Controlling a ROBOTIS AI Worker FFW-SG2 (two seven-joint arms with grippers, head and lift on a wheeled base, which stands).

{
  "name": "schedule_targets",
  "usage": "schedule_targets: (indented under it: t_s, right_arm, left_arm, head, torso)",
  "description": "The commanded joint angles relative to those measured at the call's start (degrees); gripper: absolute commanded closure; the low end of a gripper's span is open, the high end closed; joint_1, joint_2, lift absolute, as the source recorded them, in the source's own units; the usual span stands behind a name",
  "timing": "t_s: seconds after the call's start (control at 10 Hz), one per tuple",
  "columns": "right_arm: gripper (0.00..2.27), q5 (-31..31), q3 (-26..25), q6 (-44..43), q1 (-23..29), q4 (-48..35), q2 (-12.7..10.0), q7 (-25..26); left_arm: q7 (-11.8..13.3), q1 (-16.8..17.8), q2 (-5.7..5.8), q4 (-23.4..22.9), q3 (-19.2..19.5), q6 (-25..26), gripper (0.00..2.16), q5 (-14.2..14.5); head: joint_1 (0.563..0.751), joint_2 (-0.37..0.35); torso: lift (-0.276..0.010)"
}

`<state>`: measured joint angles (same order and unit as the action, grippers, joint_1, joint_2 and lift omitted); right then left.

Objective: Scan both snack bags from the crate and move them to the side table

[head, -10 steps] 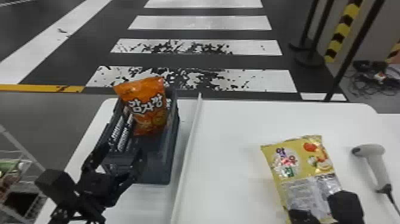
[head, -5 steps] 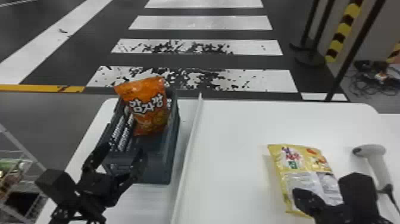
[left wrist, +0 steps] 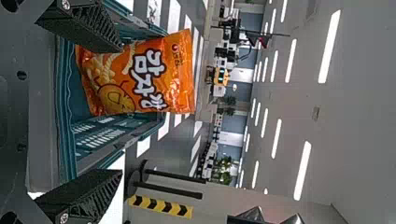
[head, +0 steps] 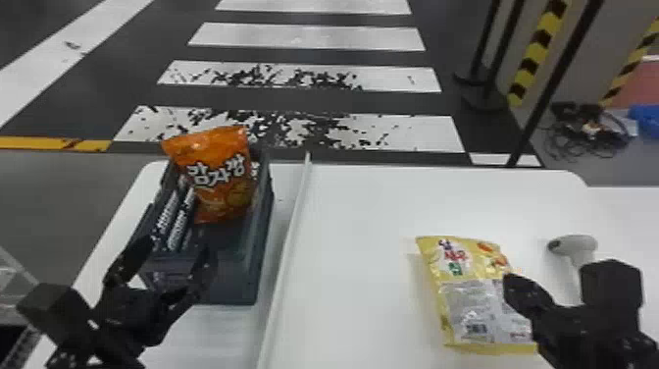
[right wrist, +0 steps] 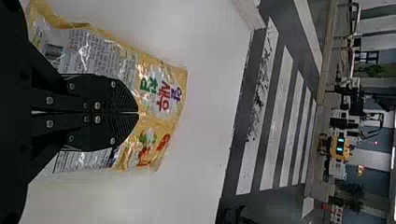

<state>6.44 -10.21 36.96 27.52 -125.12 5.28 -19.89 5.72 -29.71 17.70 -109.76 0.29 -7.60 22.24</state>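
Orange bag (head: 215,196) propped upright in crate (head: 263,245), 1 o'clock from left pincer (head: 179,249), spread, empty, the nearer one. Right pincer (right wrist: 138,113) clenched, empty; yellow bag (head: 458,294) flat on desk (head: 363,235) toward 9 o'clock (head view).

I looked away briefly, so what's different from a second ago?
The right gripper moved forward and right over the yellow bag, which shifted slightly right and turned. The head camera also turned a little right. I cannot tell whether a grip was released. The orange bag in the crate, the left gripper and the scanner stayed put.
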Motion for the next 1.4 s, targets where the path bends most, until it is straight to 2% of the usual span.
schedule_targets:
  t_s: [0.0,0.1,0.2,0.4,0.5,0.8,1.3]
  right_arm:
    - [2.02,-2.3,-2.1,-1.1,-0.5,0.9,0.0,4.4]
    - [1.88,-4.0,-4.2,-1.1,-0.8,1.4,0.0,5.6]
    - [1.48,-4.4,-6.0,-0.8,-1.4,2.2,0.0,5.5]
    - [0.29,-4.6,-8.6,-0.3,-2.9,4.5,0.4,5.5]
    - [0.11,-4.7,-9.2,-0.4,-4.0,6.1,1.0,5.5]
    - [0.11,-4.6,-9.4,1.3,-8.7,12.5,4.3,5.5]
    - [0.11,-4.3,-7.3,3.6,-21.1,27.9,10.9,4.5]
  left_arm:
    - [0.3,0.0,0.14,-0.1,0.0,0.0,0.08,0.0]
    - [0.4,0.0,0.23,-0.2,0.1,-0.2,0.08,0.0]
    - [0.4,0.0,0.32,-0.3,0.1,-0.2,0.08,0.0]
    - [0.5,-0.3,0.32,-0.9,0.2,-0.2,0.07,-0.1]
    - [0.6,-0.4,0.32,-1.1,0.2,-0.2,0.07,-0.2]
    - [0.7,-0.9,0.32,-1.9,0.2,-0.2,0.07,-0.2]
    - [0.7,-1.8,0.32,-2.2,0.9,0.0,0.08,-0.4]
  head:
    - [0.695,-0.044]
    - [0.695,-0.064]
    - [0.695,-0.097]
    - [0.695,-0.141]
    - [0.695,-0.165]
    - [0.695,-0.203]
    - [0.695,-0.249]
  torso:
    - [-0.099]
    - [-0.099]
    - [-0.099]
    - [-0.099]
    - [-0.099]
    - [-0.099]
    - [-0.099]
